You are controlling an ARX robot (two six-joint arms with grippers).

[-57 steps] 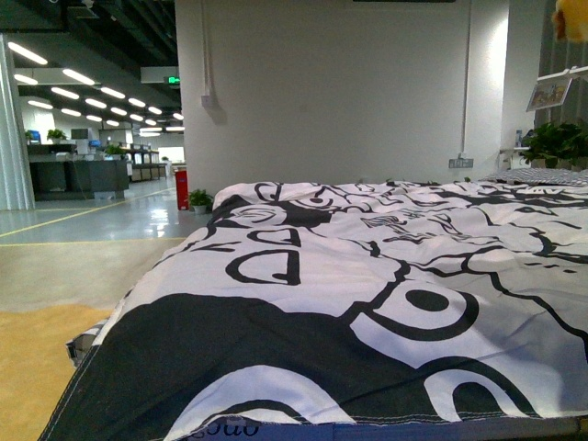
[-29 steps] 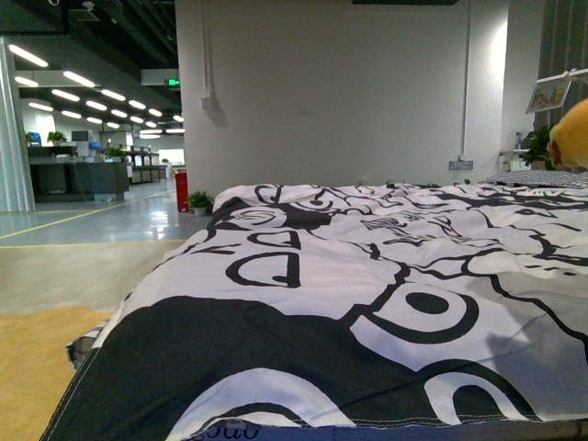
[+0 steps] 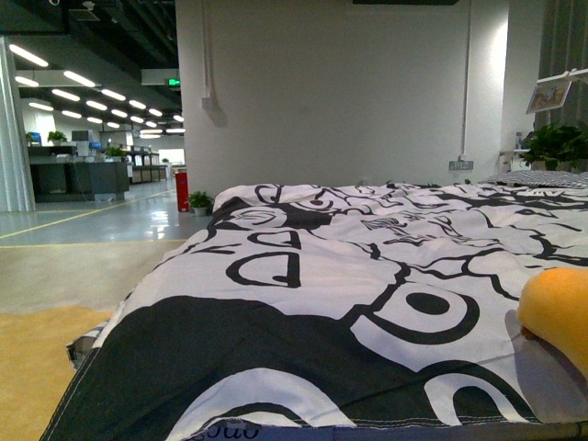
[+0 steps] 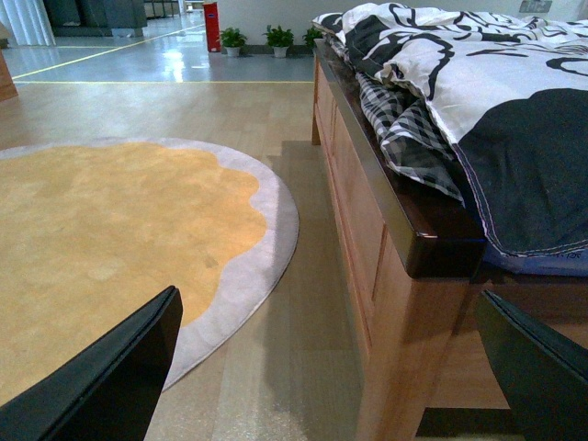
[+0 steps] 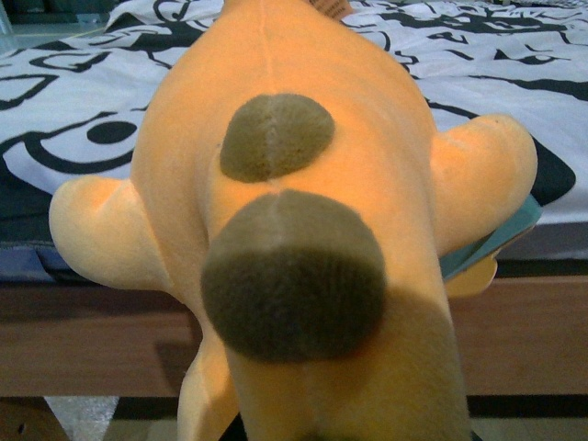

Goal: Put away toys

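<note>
Front-right, low over duvet (image 3: 367, 266): orange plush animal (image 3: 558, 308), newly descended. Left tool (image 4: 328, 296) agape, empty; right tool's grip I cannot tell.

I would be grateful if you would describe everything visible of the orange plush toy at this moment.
The plush toy is soft orange-yellow fabric with a centre seam. Two rounded olive-brown patches sit along its body, and a stubby limb sticks out on each side. A teal tag shows beside one limb. In the front view only its rounded end shows at the right edge, low over the black-and-white duvet. Whether it rests on the duvet cannot be told; what holds it is hidden.
</note>
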